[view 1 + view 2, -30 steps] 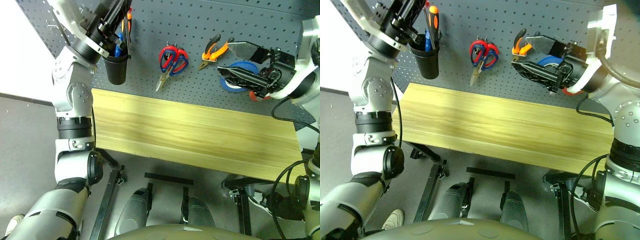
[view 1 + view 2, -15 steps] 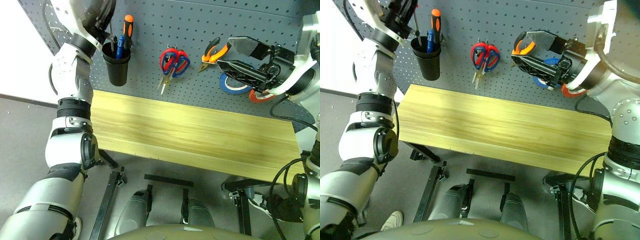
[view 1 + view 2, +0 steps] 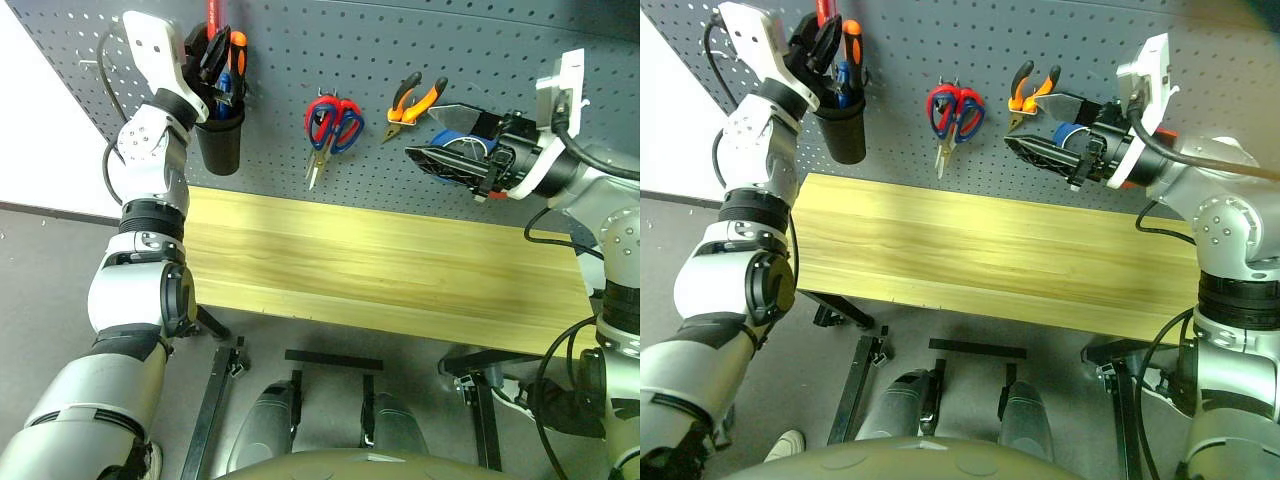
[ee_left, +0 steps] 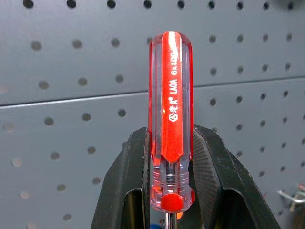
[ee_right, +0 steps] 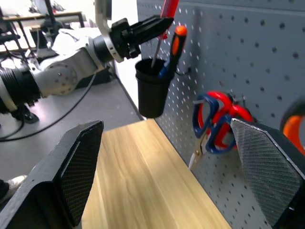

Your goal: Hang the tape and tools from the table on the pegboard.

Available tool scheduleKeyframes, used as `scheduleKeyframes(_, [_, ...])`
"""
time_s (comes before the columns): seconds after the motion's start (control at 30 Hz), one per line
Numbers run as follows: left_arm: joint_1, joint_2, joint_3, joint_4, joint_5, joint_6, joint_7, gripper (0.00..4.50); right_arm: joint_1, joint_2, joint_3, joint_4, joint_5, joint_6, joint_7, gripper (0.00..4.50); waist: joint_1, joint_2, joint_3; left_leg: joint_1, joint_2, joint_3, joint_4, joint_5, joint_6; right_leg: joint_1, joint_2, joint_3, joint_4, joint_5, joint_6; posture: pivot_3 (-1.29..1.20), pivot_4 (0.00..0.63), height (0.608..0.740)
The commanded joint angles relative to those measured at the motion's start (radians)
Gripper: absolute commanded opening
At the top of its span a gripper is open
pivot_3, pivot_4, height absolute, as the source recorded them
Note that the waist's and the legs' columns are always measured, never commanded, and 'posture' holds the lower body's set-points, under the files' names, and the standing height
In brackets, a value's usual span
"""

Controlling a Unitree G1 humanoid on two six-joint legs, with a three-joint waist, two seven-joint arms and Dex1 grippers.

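Note:
My left gripper (image 4: pixel 170 191) is shut on the thin red-handled screwdriver (image 4: pixel 170 119), held upright against the pegboard (image 3: pixel 520 40). Its shaft (image 5: pixel 156 50) dips into the mouth of the black cup (image 3: pixel 219 145), which also holds an orange-and-black screwdriver (image 3: pixel 238 42). The orange-and-black pliers (image 3: pixel 412 100) hang on a hook. My right gripper (image 3: pixel 425 135) stands open, level over the table (image 3: pixel 380 270), with nothing between its fingers. A red edge of a roll (image 3: pixel 484 195) peeks out below it; whether it is the tape I cannot tell.
Red-and-blue scissors (image 3: pixel 330 125) hang between the cup and the pliers. A blue tape roll (image 3: pixel 452 140) hangs behind my right gripper. Grey floor and black table legs lie in front of the table.
The head view has shifted. My left arm has stretched toward the pegboard, bringing the screwdriver down over the cup. The right gripper has drifted slightly left and down, still open.

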Motion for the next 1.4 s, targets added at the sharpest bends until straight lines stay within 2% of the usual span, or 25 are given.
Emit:
scheduleKeyframes(0.03, [-0.017, 0.027, -0.008, -0.011, 0.033, -0.030, 0.040, 0.88, -0.033, -0.002, -0.021, -0.004, -0.006, -0.024, 0.008, 4.50, -0.001, 0.000, 0.000, 0.000, 0.000, 0.000, 0.000, 0.000, 0.000, 0.000, 0.000, 0.000, 0.000, 0.000, 0.000, 0.10, 0.105, 0.740])
scheduleKeyframes(0.07, [-0.016, 0.032, -0.011, -0.012, 0.043, -0.037, 0.054, 0.88, -0.032, -0.003, -0.022, -0.003, -0.007, -0.024, 0.009, 4.50, -0.001, 0.000, 0.000, 0.000, 0.000, 0.000, 0.000, 0.000, 0.000, 0.000, 0.000, 0.000, 0.000, 0.000, 0.000, 0.10, 0.105, 0.740])
scheduleKeyframes(0.33, [0.003, 0.063, -0.025, -0.069, 0.077, -0.070, 0.091, 3.61, -0.031, -0.010, -0.036, -0.001, -0.003, -0.020, 0.017, 4.50, 0.000, 0.000, 0.000, 0.000, 0.000, 0.000, 0.000, 0.000, 0.000, 0.000, 0.000, 0.000, 0.000, 0.000, 0.000, 0.11, 0.107, 0.740])
scheduleKeyframes(0.43, [0.006, 0.067, -0.016, -0.108, 0.057, -0.056, 0.069, 4.46, -0.028, -0.015, -0.045, -0.003, 0.000, -0.018, 0.019, 4.50, 0.001, 0.000, 0.000, 0.000, 0.000, 0.000, 0.000, 0.000, 0.000, 0.000, 0.000, 0.000, 0.000, 0.000, 0.000, 0.13, 0.103, 0.740])
scheduleKeyframes(0.57, [0.036, 0.057, 0.002, -0.202, -0.039, 0.024, -0.061, 4.46, -0.010, -0.033, -0.070, -0.010, 0.004, -0.013, 0.023, 4.50, 0.001, 0.000, -0.001, 0.000, 0.000, 0.000, 0.000, 0.000, 0.000, 0.000, 0.000, 0.000, 0.000, 0.000, 0.000, 0.13, 0.100, 0.740])
scheduleKeyframes(0.7, [0.150, 0.045, -0.011, -0.437, -0.255, 0.222, -0.389, 4.46, 0.060, -0.079, -0.116, -0.020, 0.008, 0.009, 0.038, 4.50, 0.001, 0.000, -0.004, 0.000, 0.000, -0.001, 0.000, 0.000, 0.000, 0.000, 0.000, 0.000, 0.001, 0.000, 0.000, 0.14, 0.102, 0.740])
scheduleKeyframes(0.83, [0.269, 0.097, -0.066, -0.570, -0.347, 0.430, -0.641, 4.46, 0.209, -0.133, -0.172, -0.062, 0.017, 0.031, 0.071, 4.50, 0.000, 0.001, -0.006, 0.001, 0.000, -0.001, 0.000, 0.000, 0.000, 0.001, 0.000, 0.000, 0.000, 0.000, 0.000, 0.12, 0.109, 0.740])
scheduleKeyframes(1.0, [0.368, 0.136, -0.157, -0.582, -0.308, 0.475, -0.847, 4.46, 0.360, -0.129, -0.202, -0.140, 0.024, 0.045, 0.047, 4.50, -0.001, 0.006, -0.010, 0.003, 0.001, 0.000, 0.001, 0.000, 0.000, 0.003, 0.000, 0.001, 0.001, 0.000, 0.000, 0.09, 0.123, 0.740])
scheduleKeyframes(1.17, [0.418, 0.128, -0.209, -0.530, -0.258, 0.420, -0.948, 4.46, 0.523, -0.063, -0.169, -0.205, -0.053, -0.081, 0.044, 4.50, -0.001, 0.006, -0.011, 0.005, 0.001, -0.001, 0.001, 0.000, 0.001, 0.005, 0.000, 0.001, 0.001, 0.000, 0.000, 0.07, 0.142, 0.740])
scheduleKeyframes(1.4, [0.403, 0.085, -0.205, -0.391, -0.209, 0.314, -0.982, 4.46, 0.514, -0.052, -0.120, -0.157, -0.100, -0.136, 0.060, 4.50, -0.003, 0.006, -0.010, 0.007, 0.001, -0.002, 0.001, -0.001, 0.001, 0.005, 0.000, 0.004, 0.001, 0.000, 0.000, 0.08, 0.153, 0.740])
